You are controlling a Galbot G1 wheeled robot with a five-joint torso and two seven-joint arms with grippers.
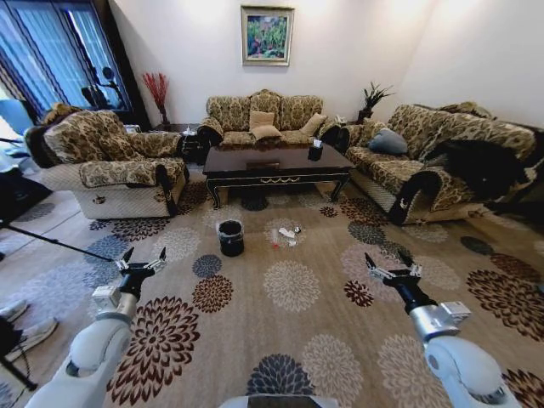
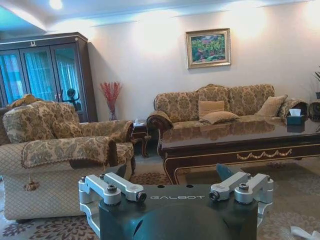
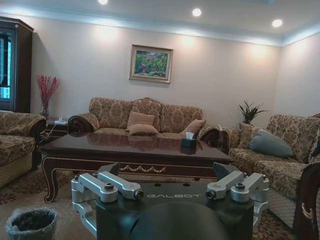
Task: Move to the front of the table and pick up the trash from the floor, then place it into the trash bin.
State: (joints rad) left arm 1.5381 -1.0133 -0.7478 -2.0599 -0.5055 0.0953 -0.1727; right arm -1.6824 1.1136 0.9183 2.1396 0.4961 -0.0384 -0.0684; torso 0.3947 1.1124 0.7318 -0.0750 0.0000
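Note:
The dark glossy table (image 1: 276, 166) stands ahead between the sofas, with gold scrollwork on its front edge. On the carpet in front of it lies the trash (image 1: 287, 232): small white scraps and a bit with red. The small black trash bin (image 1: 230, 237), lined with plastic, stands just left of the scraps. My left gripper (image 1: 143, 257) and right gripper (image 1: 389, 259) are both held up low and near me, open and empty, well short of the trash. The left wrist view shows the table (image 2: 240, 142) and a white scrap (image 2: 305, 232). The right wrist view shows the table (image 3: 135, 150) and the bin (image 3: 31, 225).
An armchair (image 1: 110, 161) stands at the left, a sofa (image 1: 263, 115) behind the table and another sofa (image 1: 433, 153) at the right. A tissue box (image 1: 315, 151) sits on the table. A tripod leg (image 1: 51, 240) and shoes (image 1: 25, 327) lie at my left. Open flowered carpet (image 1: 289, 289) stretches ahead.

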